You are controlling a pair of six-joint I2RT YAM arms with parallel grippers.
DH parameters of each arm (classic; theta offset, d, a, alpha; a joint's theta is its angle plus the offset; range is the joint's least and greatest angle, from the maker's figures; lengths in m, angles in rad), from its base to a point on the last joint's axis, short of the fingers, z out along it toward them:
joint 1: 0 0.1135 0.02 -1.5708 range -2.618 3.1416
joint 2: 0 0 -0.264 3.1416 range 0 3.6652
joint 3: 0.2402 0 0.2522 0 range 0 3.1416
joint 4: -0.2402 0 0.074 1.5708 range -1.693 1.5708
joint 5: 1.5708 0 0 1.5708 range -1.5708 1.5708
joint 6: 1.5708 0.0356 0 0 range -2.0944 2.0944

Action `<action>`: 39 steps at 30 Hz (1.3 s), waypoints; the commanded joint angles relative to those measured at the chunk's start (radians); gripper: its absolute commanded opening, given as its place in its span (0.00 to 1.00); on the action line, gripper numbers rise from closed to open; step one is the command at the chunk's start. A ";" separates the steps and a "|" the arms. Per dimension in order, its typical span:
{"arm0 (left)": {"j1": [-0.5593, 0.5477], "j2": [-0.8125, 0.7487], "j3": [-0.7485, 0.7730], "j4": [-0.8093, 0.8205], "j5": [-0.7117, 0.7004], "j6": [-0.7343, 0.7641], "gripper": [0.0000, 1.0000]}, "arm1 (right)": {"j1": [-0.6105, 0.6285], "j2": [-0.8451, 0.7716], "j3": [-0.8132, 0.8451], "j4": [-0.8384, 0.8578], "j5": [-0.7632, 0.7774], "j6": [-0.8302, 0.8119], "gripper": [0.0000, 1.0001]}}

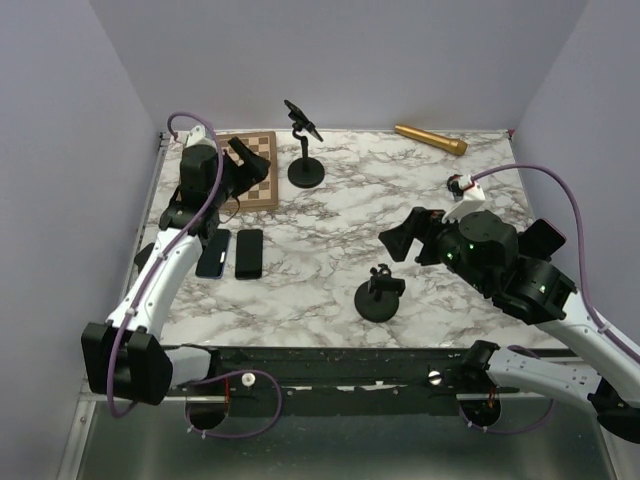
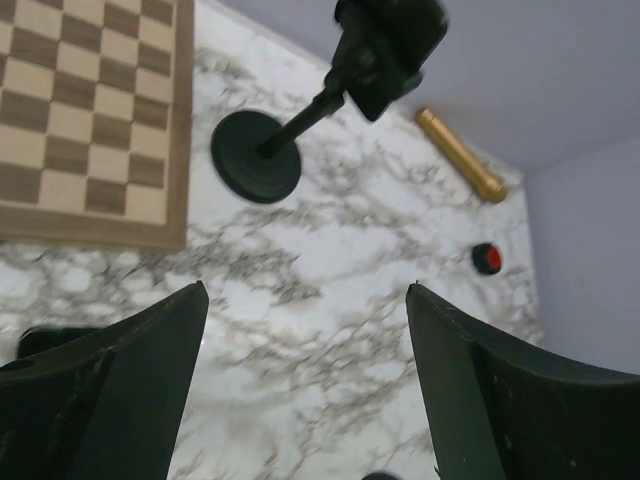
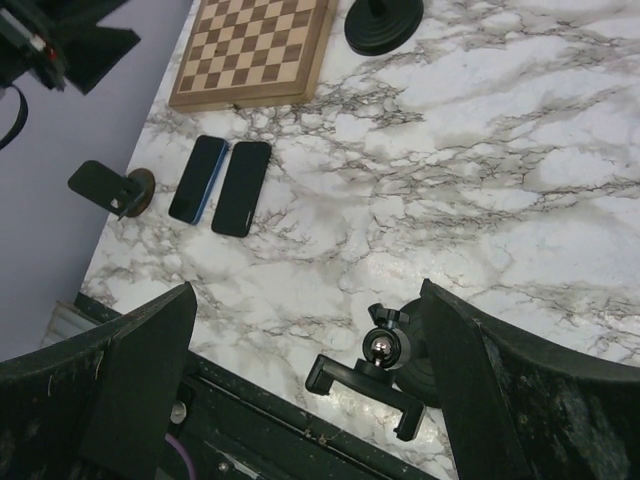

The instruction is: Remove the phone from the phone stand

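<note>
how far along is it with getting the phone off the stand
Possibly partly done: a blue phone and a black phone lie flat on the table, and the near stand has an empty clamp. The far stand seems to hold a phone on top. The left gripper is open and aimed at it, not touching; the right gripper is open above the near stand. Left: grip that phone and lift it out.

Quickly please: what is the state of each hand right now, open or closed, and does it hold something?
Left hand: open, holding nothing.
Right hand: open, holding nothing.
</note>
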 commanded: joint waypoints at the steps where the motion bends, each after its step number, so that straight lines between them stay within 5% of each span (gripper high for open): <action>1: -0.029 0.143 0.140 0.192 -0.022 -0.239 0.89 | 0.005 -0.020 0.038 -0.007 0.013 0.006 1.00; 7: -0.062 0.345 0.349 0.192 -0.083 -0.297 0.98 | 0.005 -0.036 0.043 -0.024 0.024 0.020 1.00; 25: -0.127 0.797 0.748 0.198 -0.252 -0.166 0.98 | 0.005 -0.014 0.078 -0.077 0.061 0.012 1.00; 39: -0.177 0.919 0.926 0.089 -0.404 -0.087 0.81 | 0.005 -0.014 0.043 -0.067 0.056 0.031 1.00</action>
